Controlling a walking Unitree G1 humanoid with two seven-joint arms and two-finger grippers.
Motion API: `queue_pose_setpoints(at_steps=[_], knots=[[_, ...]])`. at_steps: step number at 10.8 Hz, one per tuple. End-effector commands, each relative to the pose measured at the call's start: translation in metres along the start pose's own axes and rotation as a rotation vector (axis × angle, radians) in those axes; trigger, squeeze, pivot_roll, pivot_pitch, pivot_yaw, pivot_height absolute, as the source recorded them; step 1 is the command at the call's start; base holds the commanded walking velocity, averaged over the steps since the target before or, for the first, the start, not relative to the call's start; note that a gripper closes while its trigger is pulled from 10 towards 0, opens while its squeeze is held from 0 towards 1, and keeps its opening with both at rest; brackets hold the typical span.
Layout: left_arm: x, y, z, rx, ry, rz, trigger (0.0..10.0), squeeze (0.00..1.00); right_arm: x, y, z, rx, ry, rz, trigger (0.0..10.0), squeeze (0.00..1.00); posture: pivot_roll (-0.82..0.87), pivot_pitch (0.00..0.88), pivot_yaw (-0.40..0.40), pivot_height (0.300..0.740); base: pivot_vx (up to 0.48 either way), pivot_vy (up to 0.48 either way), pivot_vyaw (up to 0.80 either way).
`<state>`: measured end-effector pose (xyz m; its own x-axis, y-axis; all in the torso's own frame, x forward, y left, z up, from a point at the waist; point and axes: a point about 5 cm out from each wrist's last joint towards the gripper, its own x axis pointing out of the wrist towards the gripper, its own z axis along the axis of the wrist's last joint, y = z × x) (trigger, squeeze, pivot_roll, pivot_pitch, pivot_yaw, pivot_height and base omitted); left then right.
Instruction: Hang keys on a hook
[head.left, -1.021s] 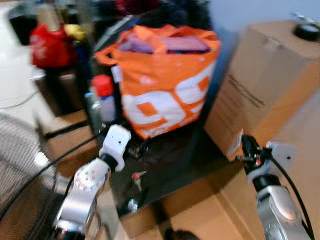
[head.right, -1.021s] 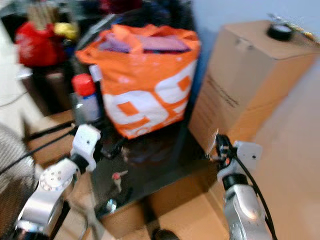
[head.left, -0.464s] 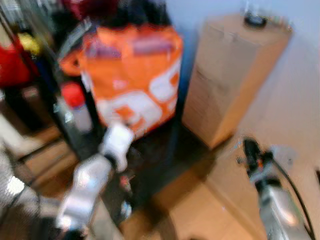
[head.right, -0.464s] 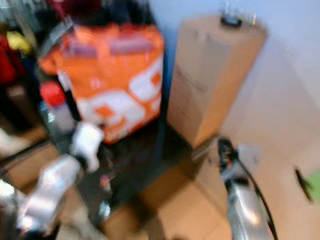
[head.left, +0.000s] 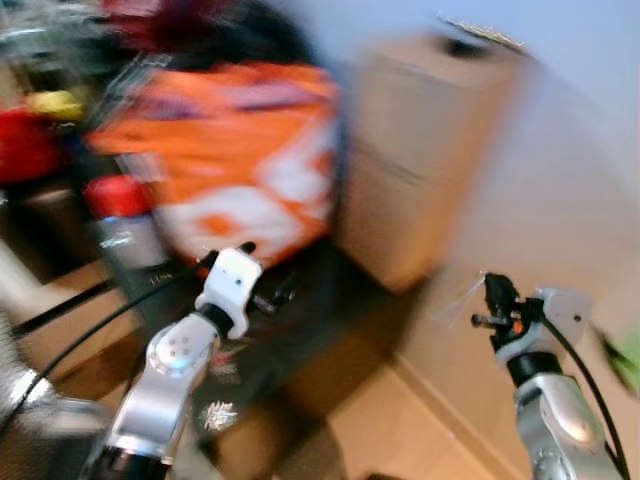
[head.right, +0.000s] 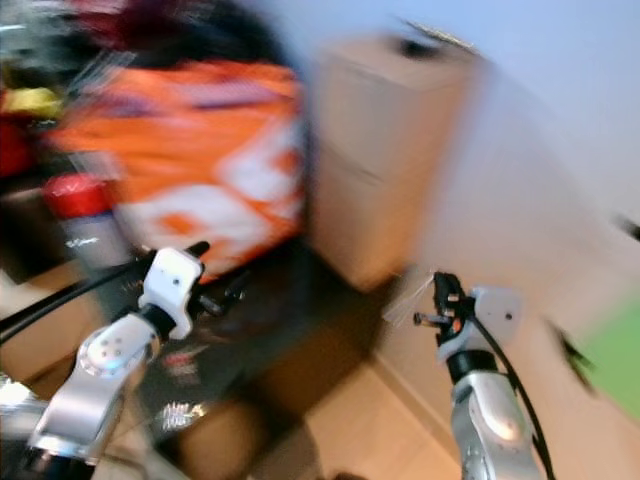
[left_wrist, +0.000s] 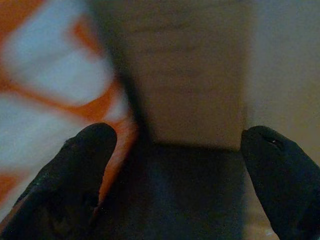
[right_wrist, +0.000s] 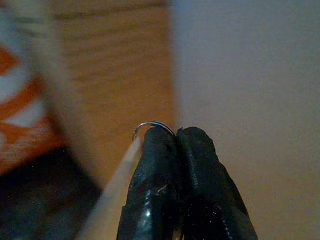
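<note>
One key ring (right_wrist: 152, 126) — a thin wire loop with a pale tag — is pinched at the tips of the right gripper (right_wrist: 178, 137), fingers pressed together. Ahead of it stand one cardboard box (head.left: 430, 150) and a pale wall (head.left: 590, 200). The left gripper (left_wrist: 177, 150) gapes wide, empty — one orange bag (head.left: 240, 150) just beyond it.

Heavy motion blur smears both brightly lit head views, while the dim wrist views blur beyond the fingers.

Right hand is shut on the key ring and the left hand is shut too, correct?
Not quite. The right hand is shut on the key ring, but the left hand is open: the left wrist view shows its two fingers wide apart with nothing between.
</note>
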<state>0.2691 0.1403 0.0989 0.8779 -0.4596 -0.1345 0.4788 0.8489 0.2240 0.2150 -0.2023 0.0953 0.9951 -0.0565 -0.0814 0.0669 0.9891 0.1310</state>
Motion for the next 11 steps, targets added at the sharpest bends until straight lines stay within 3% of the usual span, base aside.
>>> queue_pose_setpoints(at_steps=[1,5,6,9,11], knots=[[0.001,0.003,0.003,0.021,0.000,0.005,10.0,0.00,0.000,-0.001,0.004,-0.001,-0.017,-0.007,10.0,0.00,-0.11,0.000,-0.002,0.740,0.000,-0.334,-0.80],[0.000,0.004,0.003,0.024,0.001,0.000,10.0,0.00,-0.002,0.001,0.005,-0.003,-0.022,0.012,10.0,0.00,-0.12,0.000,0.000,0.740,0.000,-0.316,-0.80],[0.000,0.004,0.003,0.025,0.002,-0.002,10.0,0.00,-0.002,0.010,0.009,-0.041,-0.029,0.101,10.0,0.00,-0.12,0.000,0.003,0.740,0.000,-0.285,-0.80],[0.001,0.004,0.004,0.028,-0.002,-0.006,10.0,0.00,0.002,0.017,0.019,-0.042,-0.056,0.155,10.0,0.00,-0.12,0.000,0.009,0.740,0.000,0.000,-0.80],[0.002,0.002,0.005,0.026,-0.009,-0.003,10.0,0.00,0.008,0.027,0.033,-0.053,-0.089,0.241,10.0,0.00,-0.13,0.000,0.006,0.740,0.000,0.000,0.00]])
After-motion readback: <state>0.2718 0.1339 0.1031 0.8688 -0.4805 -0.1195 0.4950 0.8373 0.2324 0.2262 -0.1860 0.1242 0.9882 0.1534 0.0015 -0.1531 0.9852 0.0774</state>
